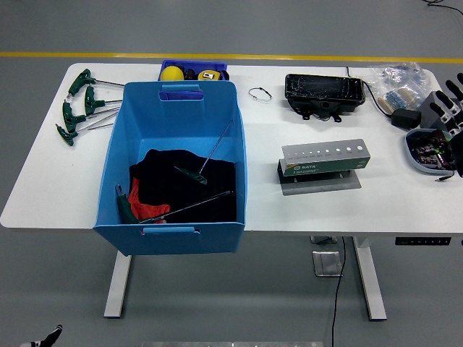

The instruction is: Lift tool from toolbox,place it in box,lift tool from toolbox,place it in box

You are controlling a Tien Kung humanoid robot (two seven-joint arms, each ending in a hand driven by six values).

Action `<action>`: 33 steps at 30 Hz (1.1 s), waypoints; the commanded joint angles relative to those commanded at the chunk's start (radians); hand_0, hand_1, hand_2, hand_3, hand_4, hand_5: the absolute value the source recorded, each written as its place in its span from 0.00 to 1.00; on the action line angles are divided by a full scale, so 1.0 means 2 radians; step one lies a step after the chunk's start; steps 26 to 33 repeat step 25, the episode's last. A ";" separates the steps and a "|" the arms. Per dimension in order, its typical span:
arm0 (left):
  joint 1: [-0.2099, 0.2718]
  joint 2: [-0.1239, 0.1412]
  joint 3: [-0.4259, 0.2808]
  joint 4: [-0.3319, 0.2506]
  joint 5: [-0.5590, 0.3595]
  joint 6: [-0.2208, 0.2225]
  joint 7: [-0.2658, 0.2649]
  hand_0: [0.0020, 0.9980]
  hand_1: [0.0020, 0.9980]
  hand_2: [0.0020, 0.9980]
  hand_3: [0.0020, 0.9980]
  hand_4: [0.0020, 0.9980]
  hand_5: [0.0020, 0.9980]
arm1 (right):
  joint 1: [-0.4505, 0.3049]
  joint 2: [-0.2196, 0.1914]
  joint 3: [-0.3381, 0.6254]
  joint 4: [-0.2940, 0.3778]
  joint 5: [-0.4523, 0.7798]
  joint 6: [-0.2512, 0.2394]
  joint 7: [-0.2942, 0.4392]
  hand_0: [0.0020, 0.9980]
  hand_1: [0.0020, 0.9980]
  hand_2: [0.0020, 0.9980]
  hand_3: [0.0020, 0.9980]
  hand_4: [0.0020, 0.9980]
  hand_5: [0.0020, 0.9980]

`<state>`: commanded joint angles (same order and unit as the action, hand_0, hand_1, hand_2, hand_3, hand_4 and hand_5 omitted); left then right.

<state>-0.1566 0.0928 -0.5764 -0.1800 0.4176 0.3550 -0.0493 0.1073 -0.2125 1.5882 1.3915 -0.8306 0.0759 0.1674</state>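
Note:
A big blue box [172,231] stands on the left half of the white table [304,210]. Inside it lie black and red cloth and two green-handled T-wrenches [190,174], [127,206] with long steel shafts. A grey tool stand [325,160], a rack with a row of holes and no tools in it, sits right of the box. More green-handled T-wrenches [78,107] lie on the table left of the box. My right hand [456,108] shows only at the right picture edge, fingers spread, holding nothing. The tip of the left hand shows at the bottom left edge.
A small blue bin [194,70] with yellow items stands behind the box. A black case [323,93] sits at the back, a wire ring [260,94] beside it. At the right edge are a grey tray [428,153] of small parts, a black adapter [406,118] and bagged parts [396,79].

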 joint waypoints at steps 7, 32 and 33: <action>0.000 0.001 -0.009 0.000 0.015 -0.002 0.002 0.70 0.66 0.71 0.67 0.73 0.67 | 0.000 0.003 -0.001 0.000 -0.002 0.003 -0.002 0.88 0.85 0.89 0.89 1.00 1.00; 0.000 0.001 -0.048 0.000 0.075 -0.010 0.010 0.70 0.65 0.70 0.67 0.73 0.67 | -0.001 0.004 -0.007 0.011 0.012 0.012 -0.006 0.87 0.83 0.89 0.89 1.00 1.00; 0.000 0.001 -0.048 0.000 0.075 -0.010 0.010 0.70 0.65 0.70 0.67 0.73 0.67 | -0.001 0.004 -0.007 0.011 0.012 0.012 -0.006 0.87 0.83 0.89 0.89 1.00 1.00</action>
